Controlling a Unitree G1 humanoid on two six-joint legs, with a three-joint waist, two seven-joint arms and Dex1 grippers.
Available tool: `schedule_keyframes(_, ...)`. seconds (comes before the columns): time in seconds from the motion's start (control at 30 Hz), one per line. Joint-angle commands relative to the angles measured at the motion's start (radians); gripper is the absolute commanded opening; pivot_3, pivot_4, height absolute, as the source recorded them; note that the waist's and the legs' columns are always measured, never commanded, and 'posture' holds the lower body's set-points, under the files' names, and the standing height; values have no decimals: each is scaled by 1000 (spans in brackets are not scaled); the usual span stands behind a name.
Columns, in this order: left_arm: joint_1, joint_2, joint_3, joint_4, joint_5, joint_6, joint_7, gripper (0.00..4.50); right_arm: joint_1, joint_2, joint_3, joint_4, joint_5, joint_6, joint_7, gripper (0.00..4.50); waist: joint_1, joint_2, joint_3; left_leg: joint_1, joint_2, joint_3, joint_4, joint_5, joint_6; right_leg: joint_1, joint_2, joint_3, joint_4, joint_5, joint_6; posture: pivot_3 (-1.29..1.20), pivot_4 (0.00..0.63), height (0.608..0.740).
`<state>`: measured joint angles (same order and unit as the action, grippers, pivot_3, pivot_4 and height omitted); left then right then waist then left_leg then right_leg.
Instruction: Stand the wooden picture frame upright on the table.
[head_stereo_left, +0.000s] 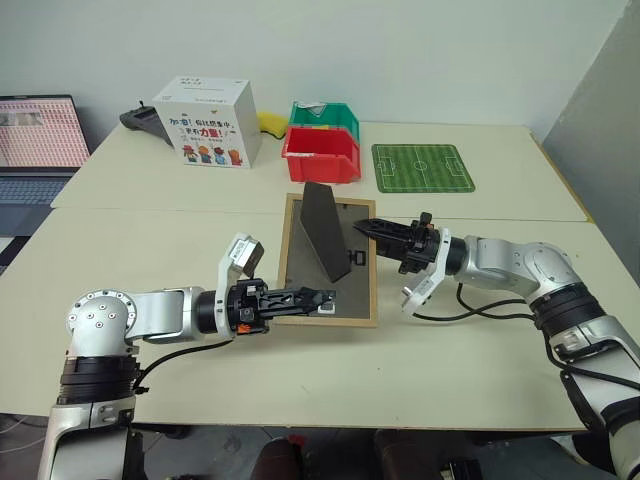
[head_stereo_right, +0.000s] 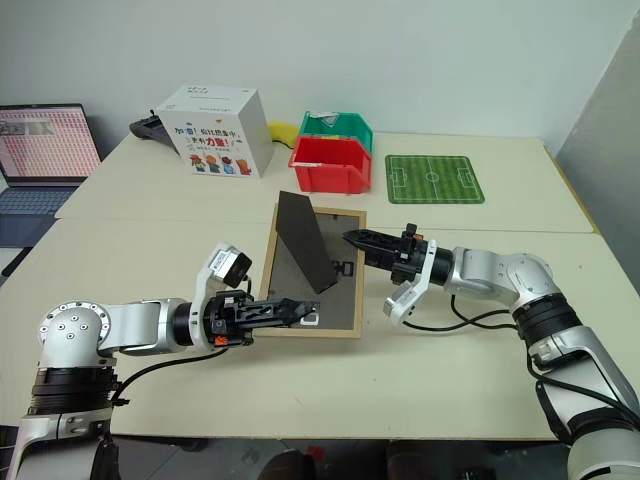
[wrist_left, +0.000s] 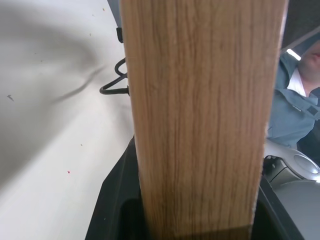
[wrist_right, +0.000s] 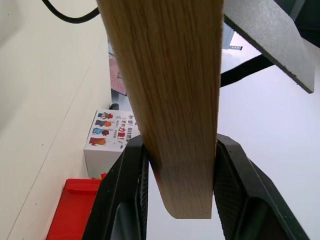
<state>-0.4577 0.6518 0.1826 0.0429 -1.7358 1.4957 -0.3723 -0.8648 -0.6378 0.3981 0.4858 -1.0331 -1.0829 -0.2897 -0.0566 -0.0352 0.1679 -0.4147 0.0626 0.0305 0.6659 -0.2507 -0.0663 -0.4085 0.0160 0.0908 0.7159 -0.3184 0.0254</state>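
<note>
A small wooden picture frame (head_stereo_left: 330, 262) is held face down above the middle of a large pale beige surface (head_stereo_left: 480, 370), its long axis running from the near edge toward the far edge. The rim is light wood with a fine straight grain; the back panel is a flat, dark grey-brown board. From that back a dark, wedge-shaped easel stand (head_stereo_left: 327, 228) is folded out and rises steeply, its broad end toward the near edge and its narrow end up near the frame's far short side. The left end effector (head_stereo_left: 318, 297), two slim black fingers, reaches in level from the left and is clamped on the frame's left long edge; in the left wrist view the wood rim stands between its fingers (wrist_left: 115, 210). The right end effector (head_stereo_left: 372, 229) comes in from the right and is clamped on the frame's right long edge, and the right wrist view shows the rim pinched between its black fingers (wrist_right: 120, 195). Toward the far edge sit a white cardboard box (head_stereo_left: 210, 122) printed with cartoon figures, a red plastic bin (head_stereo_left: 320, 155) with a green bin (head_stereo_left: 325, 117) behind it, and a flat green soccer-field mat (head_stereo_left: 422, 167). An open laptop (head_stereo_left: 38, 150) stands off the far left corner.
</note>
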Motion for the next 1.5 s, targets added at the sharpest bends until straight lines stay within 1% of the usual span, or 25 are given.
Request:
schedule_keyframes(0.03,20,8,-4,-69,18,-60,15,1558,-42,3,-12,3,56,-20,-20,1364,0,0,0,0,0,0,0,0,0,0,0,0,0,0,0,0,150,740)
schedule_keyframes(0.07,29,11,-3,-67,22,-69,19,1907,-41,2,-14,9,65,-22,-17,1364,0,0,0,0,0,0,0,0,0,0,0,0,0,0,0,0,150,740)
schedule_keyframes(0.3,12,89,56,0,27,-115,6,3249,-17,-32,-18,29,139,-93,31,1291,0,0,0,0,0,-1,0,0,0,0,0,-1,0,0,0,0,150,740)
schedule_keyframes(0.37,18,120,103,13,18,-151,28,3626,-9,-42,-14,61,209,-117,75,1280,0,0,0,0,0,-1,0,0,1,1,0,-1,0,0,0,0,150,740)
schedule_keyframes(0.47,54,157,151,-14,33,-177,30,4211,-1,-42,-1,93,319,-141,155,1278,-2,-1,0,0,0,-1,0,0,1,1,0,-1,0,0,0,0,150,740)
schedule_keyframes(0.5,80,171,180,-35,47,-195,35,4432,4,-35,15,114,389,-145,203,1276,-3,-1,0,0,0,-1,0,0,1,1,0,-1,0,0,0,0,150,740)
schedule_keyframes(0.53,99,182,201,-50,55,-209,39,4500,8,-31,25,127,444,-146,244,1275,-5,-1,0,0,0,-1,0,0,1,1,0,-1,-1,0,0,0,150,740)
schedule_keyframes(0.57,129,201,221,-95,114,-237,20,4500,18,-17,46,143,557,-119,326,1274,-6,-1,0,0,1,0,-1,0,1,1,0,-1,-1,0,0,0,150,740)
schedule_keyframes(0.63,193,247,230,-217,285,-325,-29,4500,71,27,98,109,898,61,619,1274,-9,-2,1,1,1,-1,-1,0,1,2,0,-1,-1,0,0,0,150,740)
schedule_keyframes(0.67,220,264,229,-269,352,-363,-53,4500,95,48,107,74,1042,159,747,1273,-9,-2,1,1,1,-1,-1,0,1,2,0,-2,-1,0,0,0,150,740)
schedule_keyframes(0.7,236,272,227,-298,391,-389,-72,4500,112,60,105,43,1131,227,835,1271,-8,-2,1,2,2,-2,-1,0,1,4,0,-2,-1,0,0,0,150,740)
schedule_keyframes(0.73,262,287,221,-355,474,-451,-91,4500,131,88,93,-26,1283,413,973,1264,-6,-2,1,3,3,-3,-1,0,1,5,0,-3,-1,0,0,0,150,740)
schedule_keyframes(0.77,283,298,214,-399,543,-502,-112,4500,142,111,80,-77,1394,560,1069,1264,-2,-1,1,3,3,-3,-1,0,1,5,-1,-3,-1,0,0,0,150,740)
schedule_keyframes(0.83,323,301,209,-469,657,-592,-135,4500,143,162,51,-139,1563,885,1196,1264,0,-1,2,3,4,-3,-1,0,2,5,-2,-3,-1,0,0,0,150,740)
schedule_keyframes(0.87,335,296,209,-484,685,-614,-140,4500,140,175,38,-151,1596,982,1216,1264,0,-1,2,3,4,-3,-1,-1,4,5,-2,-3,-1,0,0,0,150,740)
schedule_keyframes(0.97,361,261,177,-515,782,-685,-144,4500,104,259,-27,-82,1704,1286,1263,1264,4,-1,2,3,4,-3,-1,-1,5,5,-2,-4,-1,0,-1,0,150,740)
schedule_keyframes(1.0,369,253,170,-518,804,-701,-151,4500,94,286,-48,-48,1721,1346,1276,1264,5,0,2,3,2,-3,-1,-1,6,4,-2,-4,-1,0,-1,0,150,740)
schedule_keyframes(1.07,387,247,166,-522,823,-715,-182,4500,81,327,-75,22,1707,1400,1305,1264,7,-1,2,2,2,-3,-1,-2,6,4,-2,-4,-1,0,-1,0,150,740)
schedule_keyframes(1.2,412,238,150,-517,854,-732,-230,4500,75,371,-78,156,1594,1367,1364,1264,7,0,2,1,0,-2,-2,-2,6,3,0,-4,-3,0,-1,0,150,740)
schedule_keyframes(1.27,412,228,134,-507,873,-740,-242,4500,77,388,-96,195,1561,1343,1366,1960,6,0,2,0,0,-2,-2,-2,6,2,0,-4,-3,0,-1,0,150,740)
schedule_keyframes(1.37,402,222,124,-499,887,-739,-260,4500,96,394,-117,179,1530,1344,1390,2581,5,0,2,0,0,-2,-2,-2,6,2,0,-4,-2,0,-1,0,150,740)
schedule_keyframes(1.5,381,219,115,-472,908,-743,-288,4500,141,363,-121,104,1475,1337,1419,3449,5,0,2,0,1,-2,-2,-2,6,2,0,-4,-2,0,-1,0,150,740)
